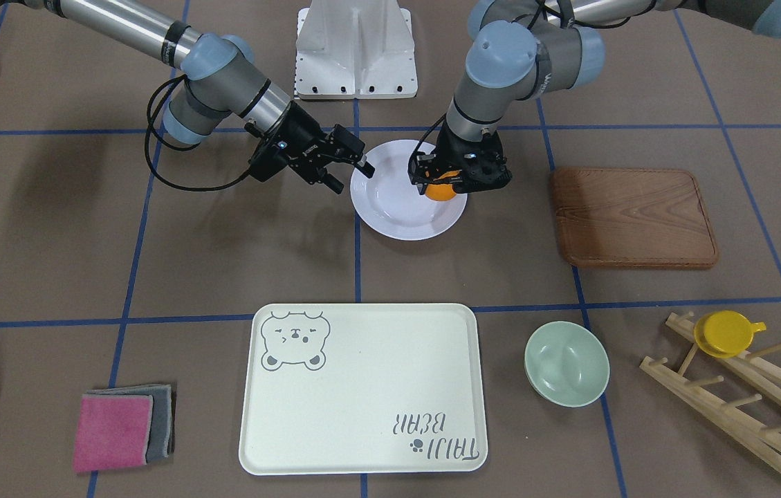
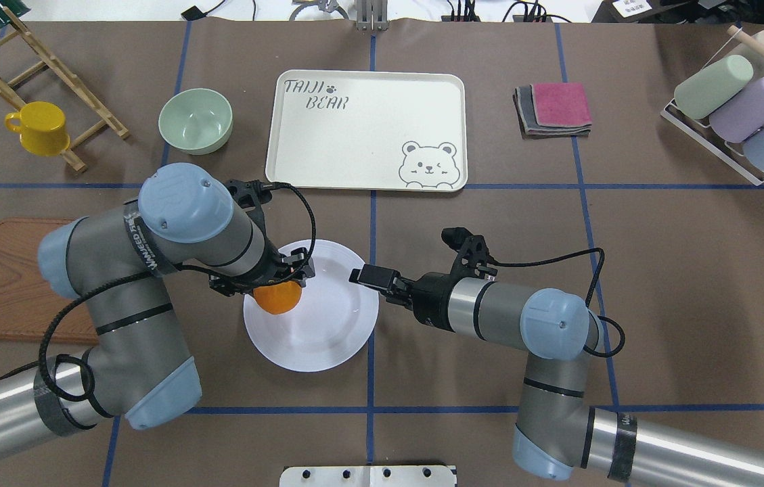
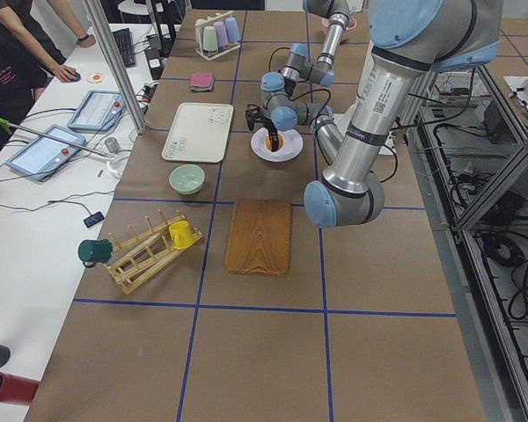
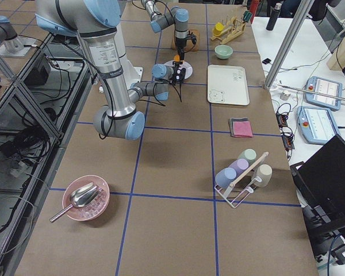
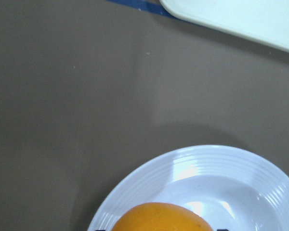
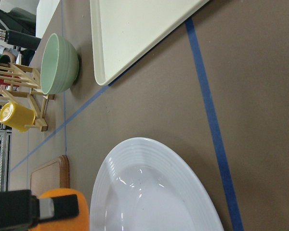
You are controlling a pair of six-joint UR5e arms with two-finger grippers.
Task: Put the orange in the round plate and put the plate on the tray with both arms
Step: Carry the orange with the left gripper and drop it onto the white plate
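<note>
My left gripper [image 2: 275,285] is shut on the orange [image 2: 277,299] and holds it over the left part of the round plate [image 2: 321,338]. In the left wrist view the orange [image 5: 161,219] fills the bottom edge, with the plate's ridged rim [image 5: 221,163] beneath it. The right gripper [image 1: 350,176] stands open at the plate's opposite rim [image 1: 397,207], holding nothing. Beyond the plate lies the cream tray [image 2: 354,135] with the bear drawing, nothing on it.
A brown wooden board [image 1: 632,214] lies beside the plate on my left. A pale green bowl [image 1: 566,363] and a wooden rack with a yellow cup [image 1: 726,334] stand near the tray. Folded pink and grey cloths [image 1: 120,429] lie on the tray's other side.
</note>
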